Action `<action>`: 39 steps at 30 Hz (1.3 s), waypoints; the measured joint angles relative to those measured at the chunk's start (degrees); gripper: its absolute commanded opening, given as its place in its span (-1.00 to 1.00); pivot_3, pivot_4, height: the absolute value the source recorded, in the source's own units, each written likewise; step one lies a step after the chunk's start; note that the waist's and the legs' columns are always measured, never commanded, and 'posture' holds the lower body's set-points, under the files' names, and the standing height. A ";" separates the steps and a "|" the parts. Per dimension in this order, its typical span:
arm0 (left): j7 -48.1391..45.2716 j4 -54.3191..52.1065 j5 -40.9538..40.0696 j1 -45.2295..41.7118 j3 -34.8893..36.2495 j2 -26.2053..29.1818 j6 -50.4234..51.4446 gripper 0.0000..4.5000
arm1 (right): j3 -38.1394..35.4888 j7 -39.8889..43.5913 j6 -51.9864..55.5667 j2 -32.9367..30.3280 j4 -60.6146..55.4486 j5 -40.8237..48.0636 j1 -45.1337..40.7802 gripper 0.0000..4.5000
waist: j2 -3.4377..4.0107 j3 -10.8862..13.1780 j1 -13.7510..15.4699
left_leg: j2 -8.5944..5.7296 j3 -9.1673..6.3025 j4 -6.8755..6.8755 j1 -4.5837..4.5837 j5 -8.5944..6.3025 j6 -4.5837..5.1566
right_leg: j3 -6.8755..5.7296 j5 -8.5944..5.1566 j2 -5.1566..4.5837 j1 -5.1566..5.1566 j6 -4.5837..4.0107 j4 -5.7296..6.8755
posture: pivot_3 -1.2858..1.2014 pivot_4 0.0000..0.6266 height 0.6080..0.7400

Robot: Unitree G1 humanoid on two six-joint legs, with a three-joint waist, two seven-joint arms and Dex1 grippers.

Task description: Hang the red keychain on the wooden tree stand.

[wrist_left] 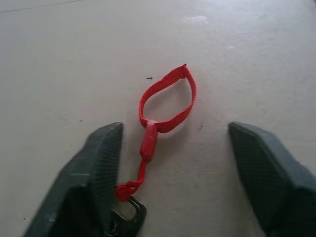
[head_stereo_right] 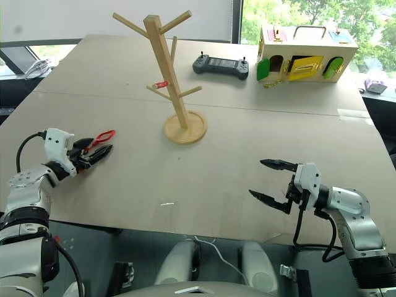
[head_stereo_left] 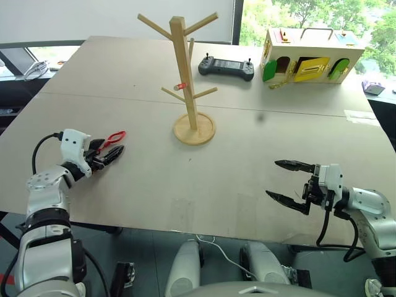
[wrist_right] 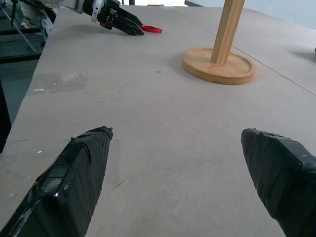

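The red keychain [wrist_left: 168, 98], a small loop of red strap with a short tail and a dark clip, lies flat on the table at the left. My left gripper [head_stereo_left: 114, 150] is low over the table with its fingers open on either side of the keychain's tail; one finger [wrist_left: 94, 168] is right beside the tail, and the loop lies just past the tips. The wooden tree stand [head_stereo_left: 184, 74] stands upright on its round base in the middle of the table, well to the right of the keychain. My right gripper [head_stereo_left: 272, 179] hovers open and empty near the front right edge.
A tiny red-and-silver stub [head_stereo_left: 180, 86] hangs on a low peg of the stand. A black handheld controller [head_stereo_left: 226, 66] and a wooden box with coloured doors [head_stereo_left: 309, 55] sit at the back right. The table's front edge [head_stereo_left: 185, 230] runs just below both grippers.
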 measured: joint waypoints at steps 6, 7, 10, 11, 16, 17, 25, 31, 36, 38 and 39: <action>0.14 -0.16 -0.01 0.89 0.46 0.88 0.11 -0.97 | -0.07 -0.51 0.41 0.07 0.02 0.00 -0.37 1.00 | 0.00 0.00 0.04 | 0.00 0.02 0.00 0.00 0.00 0.00 | 0.01 0.00 -0.01 0.00 0.00 0.00 | 0.03 -0.52 1.00; 0.16 -0.33 -0.01 1.02 0.45 0.88 0.10 -0.97 | -0.07 -0.51 0.43 0.10 0.02 0.01 -0.38 1.00 | 0.00 0.00 0.05 | 0.00 0.01 0.00 0.00 0.00 0.00 | 0.01 0.00 -0.01 0.00 0.00 0.00 | 0.03 -0.52 1.00; 0.55 -0.97 0.01 1.36 0.45 0.85 0.17 -0.97 | -0.07 -0.47 0.59 0.10 0.01 0.27 -0.38 1.00 | 0.00 0.00 0.03 | 0.00 0.02 0.00 0.00 0.00 0.00 | 0.01 0.00 0.00 0.00 0.00 0.00 | 0.03 -0.52 1.00; 1.16 -2.81 -0.07 2.45 0.48 0.57 0.27 -0.97 | -0.23 -0.43 1.40 -0.02 -0.16 1.14 -0.40 1.00 | 0.00 0.00 0.01 | 0.00 0.02 0.00 0.00 0.00 0.00 | 0.02 0.00 -0.01 0.00 0.00 0.00 | 0.03 -0.52 1.00; 4.03 -18.58 -3.81 9.78 1.76 -5.41 3.00 -0.97 | -3.59 -0.62 9.59 -4.14 -3.50 7.79 -1.28 1.00 | 0.15 0.09 0.26 | -0.06 0.08 0.03 -0.03 0.00 0.01 | 0.10 0.01 -0.22 0.01 0.00 0.02 | 0.03 -0.52 1.00; 5.73 -23.99 -4.54 11.94 1.81 -7.73 3.91 -0.97 | -5.47 -0.74 12.16 -5.84 -4.27 10.21 -2.65 1.00 | 0.13 0.08 0.31 | -0.06 0.07 0.07 -0.05 0.00 0.01 | 0.08 0.01 -0.20 0.01 0.00 0.01 | 0.03 -0.52 1.00; 21.06 -60.91 -5.59 23.69 -5.03 -25.84 7.56 -0.97 | -17.33 1.26 30.40 -22.17 -2.18 23.52 -16.66 1.00 | 0.07 0.04 0.65 | -0.04 -0.02 0.14 -0.11 -0.01 0.01 | 0.05 0.02 -0.06 0.03 0.00 -0.02 | 0.03 -0.52 1.00; 27.37 -70.54 -2.55 23.32 -9.92 -30.88 7.40 -0.97 | -18.46 8.72 39.09 -29.51 3.51 26.33 -23.78 1.00 | 0.08 0.04 0.60 | -0.06 0.00 0.14 -0.11 -0.01 0.02 | 0.08 0.02 -0.03 0.04 0.00 -0.07 | 0.03 -0.52 1.00; 30.09 -73.69 -1.55 20.95 -13.81 -33.95 7.63 -0.97 | -18.15 11.14 40.22 -29.51 4.44 25.59 -24.89 1.00 | 0.08 0.04 0.69 | -0.08 0.01 0.17 -0.15 -0.01 0.03 | 0.09 0.02 -0.04 0.02 0.01 -0.08 | 0.03 -0.52 1.00; 31.02 -74.16 -1.90 19.05 -13.93 -35.19 7.61 -0.97 | -18.12 11.62 40.16 -29.32 4.40 25.04 -24.72 1.00 | 0.08 0.04 0.69 | -0.08 0.00 0.17 -0.15 -0.01 0.03 | 0.07 0.02 -0.03 0.02 0.01 -0.08 | 0.03 -0.52 1.00; 31.55 -74.50 -2.19 17.77 -13.79 -35.43 7.62 -0.97 | -18.12 11.86 39.94 -29.04 4.18 24.37 -24.01 1.00 | 0.08 0.04 0.70 | -0.08 -0.02 0.17 -0.15 -0.01 0.03 | 0.07 0.02 -0.03 0.03 0.01 -0.08 | 0.03 -0.52 1.00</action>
